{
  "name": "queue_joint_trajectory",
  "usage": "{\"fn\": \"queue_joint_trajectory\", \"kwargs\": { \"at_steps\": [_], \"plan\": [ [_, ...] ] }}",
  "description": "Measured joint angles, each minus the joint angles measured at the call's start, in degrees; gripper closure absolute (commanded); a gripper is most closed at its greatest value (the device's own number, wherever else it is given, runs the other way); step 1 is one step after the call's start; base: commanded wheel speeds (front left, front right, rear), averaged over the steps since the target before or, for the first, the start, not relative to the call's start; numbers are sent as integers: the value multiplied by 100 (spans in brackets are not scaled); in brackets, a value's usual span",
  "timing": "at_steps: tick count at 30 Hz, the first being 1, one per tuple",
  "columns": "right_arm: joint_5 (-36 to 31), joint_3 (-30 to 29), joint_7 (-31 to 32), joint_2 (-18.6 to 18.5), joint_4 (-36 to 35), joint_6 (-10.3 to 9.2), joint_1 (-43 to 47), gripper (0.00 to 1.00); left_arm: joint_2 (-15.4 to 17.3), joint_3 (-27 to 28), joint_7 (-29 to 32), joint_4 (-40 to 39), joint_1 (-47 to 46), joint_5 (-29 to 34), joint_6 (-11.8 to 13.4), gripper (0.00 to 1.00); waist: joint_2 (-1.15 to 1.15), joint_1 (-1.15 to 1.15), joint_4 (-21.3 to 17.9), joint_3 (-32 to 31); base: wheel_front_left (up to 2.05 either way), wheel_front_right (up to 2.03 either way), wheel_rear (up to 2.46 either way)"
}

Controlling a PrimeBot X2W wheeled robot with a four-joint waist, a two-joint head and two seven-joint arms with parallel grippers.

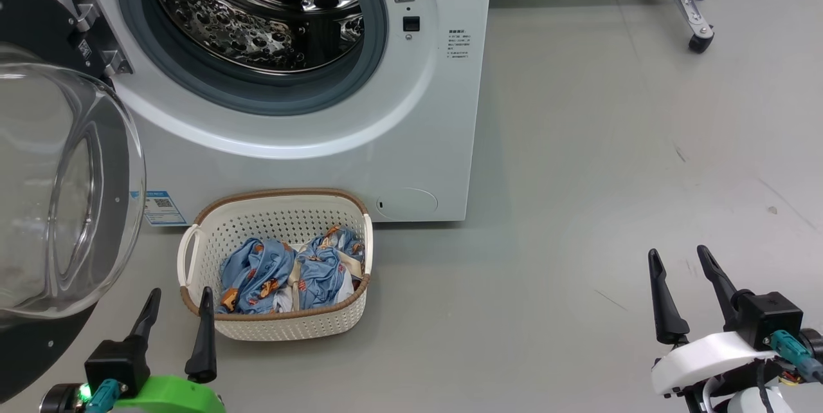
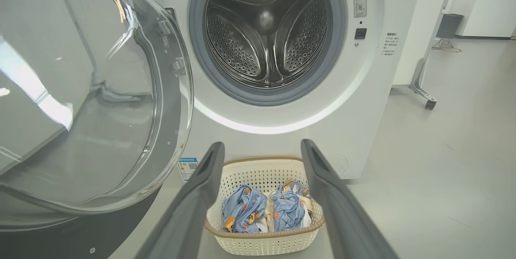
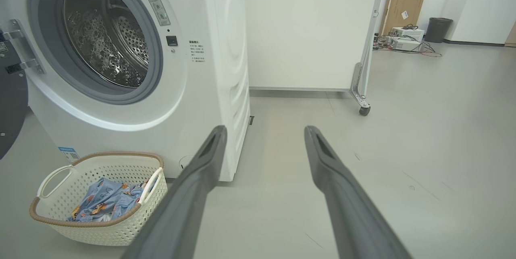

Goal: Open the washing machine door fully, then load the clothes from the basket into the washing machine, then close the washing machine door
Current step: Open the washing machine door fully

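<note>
My left hand [image 1: 180, 291] and right hand [image 1: 678, 250] hover open, empty; light-blue printed clothes [image 1: 257, 275] lie in the cream perforated plastic basket [image 1: 289, 330] beside the open round glass door [image 1: 64, 194].

The white washer [image 1: 411, 143] stands with its door [image 1: 64, 194] swung wide on the left hinge, the clear glass bowl bulging out of its black ring. The steel drum [image 1: 257, 8] lies open behind the grey gasket [image 1: 270, 94]. The cream basket [image 1: 283, 329] sits on the floor [image 1: 578, 207] just before the washer, below the opening. It holds the blue printed clothes [image 1: 289, 275], crumpled in what looks like two bundles.
</note>
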Motion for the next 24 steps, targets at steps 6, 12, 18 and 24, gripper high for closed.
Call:
{"fn": "queue_joint_trajectory", "kwargs": {
  "at_steps": [6, 12, 18, 24],
  "plan": [
    [-1, 32, 0, 8, -12, 1, 19, 0, -1, 59, 0, 3, 1, 1, 0, 0, 0, 0, 95, 15, 0, 0, 0],
    [-41, 32, 0, 10, -12, 1, 72, 0, -11, 75, 0, 4, 1, 8, 0, 0, 0, 0, 128, 32, 0, 0, 0],
    [-42, 27, 0, 12, -12, 2, 81, 0, -87, 75, 0, 7, 0, 30, -1, 0, 0, 0, 140, 45, 0, 0, 0],
    [-42, 9, 0, 12, -19, 3, 84, 0, -93, 75, 0, 7, -1, 56, -1, 0, 0, 0, 154, 54, 0, 0, 0]
  ]
}}
